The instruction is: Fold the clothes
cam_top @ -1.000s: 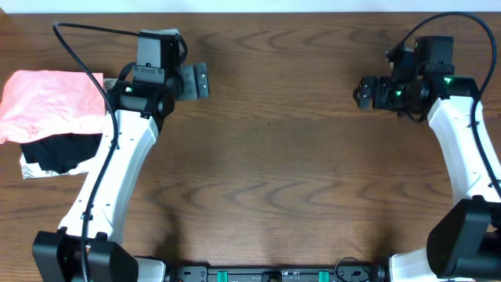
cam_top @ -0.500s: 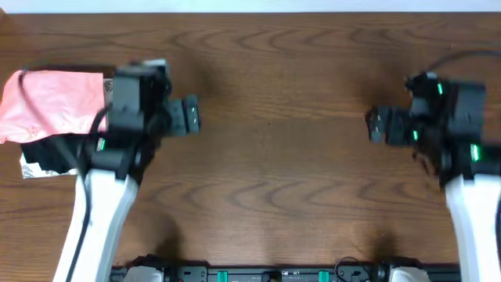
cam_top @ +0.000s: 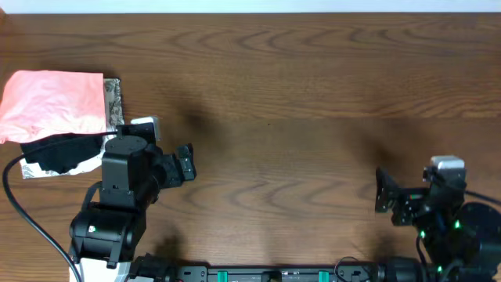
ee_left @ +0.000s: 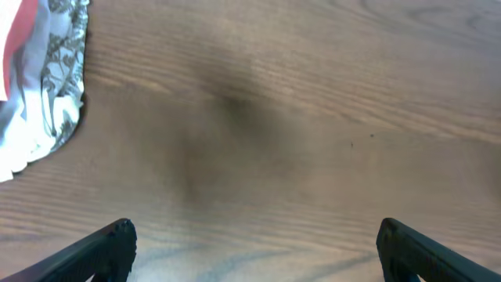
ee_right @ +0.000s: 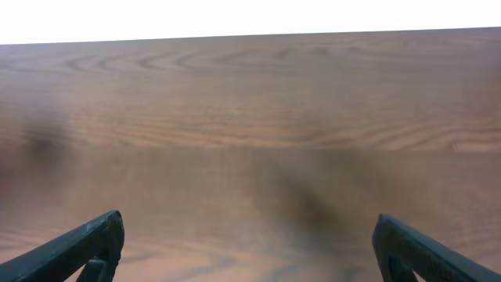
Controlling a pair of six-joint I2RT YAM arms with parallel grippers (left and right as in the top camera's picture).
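The clothes, a salmon-pink T-shirt (cam_top: 51, 102), lie folded at the far left of the table on top of a stack. In the left wrist view only a sliver of the pink shirt (ee_left: 19, 22) shows at the top left corner. My left gripper (cam_top: 187, 163) hangs open to the right of the stack, apart from it, with only bare wood between its fingertips (ee_left: 112, 241). My right gripper (cam_top: 383, 193) is open near the front right, and nothing lies between its fingertips (ee_right: 98, 239).
Under the pink shirt lie a black folded garment (cam_top: 56, 152) and a silvery-white patterned cloth (cam_top: 114, 97), whose edge (ee_left: 56, 74) shows in the left wrist view. The brown wooden table (cam_top: 282, 102) ends at a far edge (ee_right: 250, 37).
Both arms have drawn back from the far half of the table toward the near edge. Both grippers have stayed open, and the pile has not moved.
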